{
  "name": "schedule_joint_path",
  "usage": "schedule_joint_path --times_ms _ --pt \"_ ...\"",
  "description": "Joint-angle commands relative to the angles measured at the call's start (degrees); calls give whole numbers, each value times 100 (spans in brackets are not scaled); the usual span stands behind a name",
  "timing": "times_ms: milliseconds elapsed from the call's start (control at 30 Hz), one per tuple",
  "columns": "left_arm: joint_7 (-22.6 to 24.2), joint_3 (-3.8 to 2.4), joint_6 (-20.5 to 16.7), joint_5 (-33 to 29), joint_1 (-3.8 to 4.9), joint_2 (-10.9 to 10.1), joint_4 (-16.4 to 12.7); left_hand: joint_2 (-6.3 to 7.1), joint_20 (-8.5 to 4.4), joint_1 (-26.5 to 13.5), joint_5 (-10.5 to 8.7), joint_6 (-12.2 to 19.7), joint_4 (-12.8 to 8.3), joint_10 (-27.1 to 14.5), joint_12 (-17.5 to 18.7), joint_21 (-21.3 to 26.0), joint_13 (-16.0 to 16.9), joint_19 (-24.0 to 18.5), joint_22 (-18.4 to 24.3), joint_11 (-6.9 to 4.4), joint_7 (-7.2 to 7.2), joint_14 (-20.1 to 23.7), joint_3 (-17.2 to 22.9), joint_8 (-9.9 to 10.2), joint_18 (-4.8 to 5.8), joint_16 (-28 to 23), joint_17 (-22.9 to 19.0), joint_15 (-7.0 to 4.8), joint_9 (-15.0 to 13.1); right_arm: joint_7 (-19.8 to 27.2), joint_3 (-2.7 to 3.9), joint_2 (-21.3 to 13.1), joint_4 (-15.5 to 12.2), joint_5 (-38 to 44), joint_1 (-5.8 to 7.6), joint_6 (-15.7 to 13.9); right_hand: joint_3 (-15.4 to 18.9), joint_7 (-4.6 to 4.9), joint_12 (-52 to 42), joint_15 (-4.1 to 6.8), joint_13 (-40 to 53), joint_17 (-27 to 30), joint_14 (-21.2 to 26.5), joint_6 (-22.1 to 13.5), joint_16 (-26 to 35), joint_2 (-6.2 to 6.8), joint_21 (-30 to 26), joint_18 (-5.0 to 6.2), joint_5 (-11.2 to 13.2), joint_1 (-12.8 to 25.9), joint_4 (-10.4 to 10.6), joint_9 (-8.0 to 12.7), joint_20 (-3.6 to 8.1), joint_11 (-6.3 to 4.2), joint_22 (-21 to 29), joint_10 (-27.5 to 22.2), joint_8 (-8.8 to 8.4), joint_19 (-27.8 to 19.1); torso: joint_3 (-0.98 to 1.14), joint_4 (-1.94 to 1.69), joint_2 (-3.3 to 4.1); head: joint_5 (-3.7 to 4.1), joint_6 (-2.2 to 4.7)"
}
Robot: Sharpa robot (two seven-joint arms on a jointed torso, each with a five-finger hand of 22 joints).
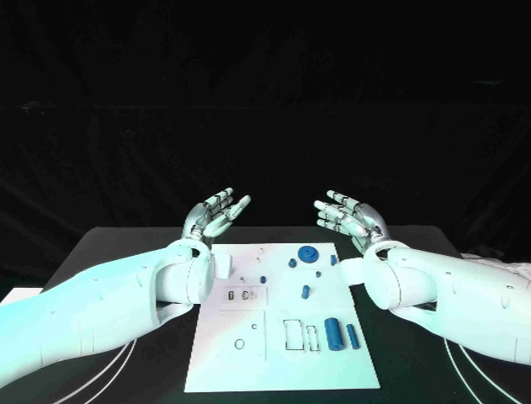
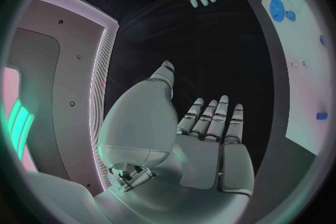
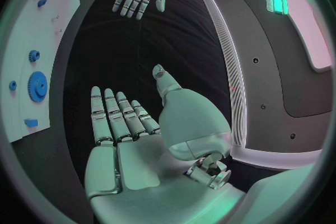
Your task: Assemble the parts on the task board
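White task board (image 1: 217, 370) lies mid-table with blue parts (image 1: 334, 330) loose near its right edge and a gear (image 1: 306, 252) by its far edge. I hold left hand (image 1: 213, 214) and right hand (image 1: 352, 217) raised beyond it, fingers spread, empty. Nothing begun, I judge; next I must lower one onto a part

Two bulky, glossy white arms end in each silver segmented robot hand (image 1: 215, 212) (image 1: 353, 216), seemingly dark-jointed.
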State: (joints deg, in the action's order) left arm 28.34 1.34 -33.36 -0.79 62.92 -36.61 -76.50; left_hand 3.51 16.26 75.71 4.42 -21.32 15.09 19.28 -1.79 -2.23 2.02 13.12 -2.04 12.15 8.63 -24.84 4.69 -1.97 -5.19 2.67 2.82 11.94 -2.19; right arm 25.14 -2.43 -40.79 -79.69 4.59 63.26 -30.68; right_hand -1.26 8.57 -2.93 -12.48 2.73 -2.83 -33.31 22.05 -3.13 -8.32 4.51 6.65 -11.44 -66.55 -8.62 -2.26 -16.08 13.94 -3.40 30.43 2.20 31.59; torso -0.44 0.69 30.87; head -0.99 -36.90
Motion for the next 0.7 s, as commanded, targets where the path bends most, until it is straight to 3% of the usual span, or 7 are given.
schedule_joint_path --times_ms 33,167,267,300,367,400,700 --pt "6 2 639 -13 25 51 83 -71 56 331 48 -474 3 753 -117 -393 65 1262 -206 214 705 -1245 28 -83 -246 256 139 124 -45 -367 -36 81 196 616 58 1298 -80 729 -250 158 107 -96 -1875 1257 -278 3 366 344 277 -851 -418 -94 -47 -79 -117 1788 147 1366 -3 2 -2 0 -1" --pt "5 3 642 -13 25 52 86 -130 37 307 64 -1251 -54 2170 -354 -867 166 2533 -415 165 734 -2228 -14 -222 -362 549 241 -3 -114 -460 -70 138 343 752 103 1621 -176 587 -377 318 103 -99 -2371 2193 -395 51 535 404 376 -1141 -674 -157 39 -233 -146 2237 267 1747 -3 2 -2 0 -1" --pt "5 3 642 -13 25 52 86 -193 -97 330 71 -2641 -163 3175 -557 -1341 210 3505 -589 -14 602 -3126 -43 -529 -521 883 379 -274 -244 -511 -88 169 424 827 127 1800 -263 474 -411 465 90 -105 -2768 2842 -456 95 688 400 355 -1200 -785 -180 183 -353 -175 2580 333 2077 -3 2 -2 0 -1" --pt "5 3 642 -13 25 52 86 -211 -171 349 70 -2827 -207 3363 -606 -1462 217 3776 -631 -87 539 -3372 -47 -588 -530 967 439 -358 -255 -521 -92 175 440 842 132 1834 -299 451 -401 506 85 -106 -2875 2906 -463 111 732 395 332 -1211 -792 -174 228 -376 -184 2658 327 2165 -3 2 -2 0 -1" --pt "5 3 642 -13 25 52 86 -246 -330 406 73 -3101 -292 3718 -698 -1648 249 4210 -696 -219 425 -3807 -35 -681 -529 1121 575 -510 -276 -528 -95 180 452 852 135 1859 -388 440 -350 581 80 -109 -3115 3008 -473 147 832 387 275 -1216 -793 -160 320 -406 -209 2782 295 2351 -3 2 -2 0 -1" --pt "-106 2 476 26 20 -268 -240 -259 -389 429 73 -3194 -328 3845 -715 -1721 258 4386 -721 -279 377 -3992 -28 -700 -535 1183 647 -581 -280 -515 -61 44 647 3658 158 762 -428 435 -326 611 79 -111 -3226 3051 -477 165 880 388 271 -1210 -793 -156 361 -423 -223 2839 279 2432 -40 -37 112 56 -18" --pt "-149 -11 546 61 55 -641 -743 -272 -676 496 70 -3576 -451 4474 -642 -2080 308 5087 -872 -500 218 -4772 10 -645 -529 1454 1231 -858 -248 -942 -1 -74 526 5180 266 666 -626 323 -200 925 84 -287 -4246 3372 -677 374 1515 381 228 -1172 -785 -156 741 -612 -507 3330 203 3148 -55 -69 358 138 71"
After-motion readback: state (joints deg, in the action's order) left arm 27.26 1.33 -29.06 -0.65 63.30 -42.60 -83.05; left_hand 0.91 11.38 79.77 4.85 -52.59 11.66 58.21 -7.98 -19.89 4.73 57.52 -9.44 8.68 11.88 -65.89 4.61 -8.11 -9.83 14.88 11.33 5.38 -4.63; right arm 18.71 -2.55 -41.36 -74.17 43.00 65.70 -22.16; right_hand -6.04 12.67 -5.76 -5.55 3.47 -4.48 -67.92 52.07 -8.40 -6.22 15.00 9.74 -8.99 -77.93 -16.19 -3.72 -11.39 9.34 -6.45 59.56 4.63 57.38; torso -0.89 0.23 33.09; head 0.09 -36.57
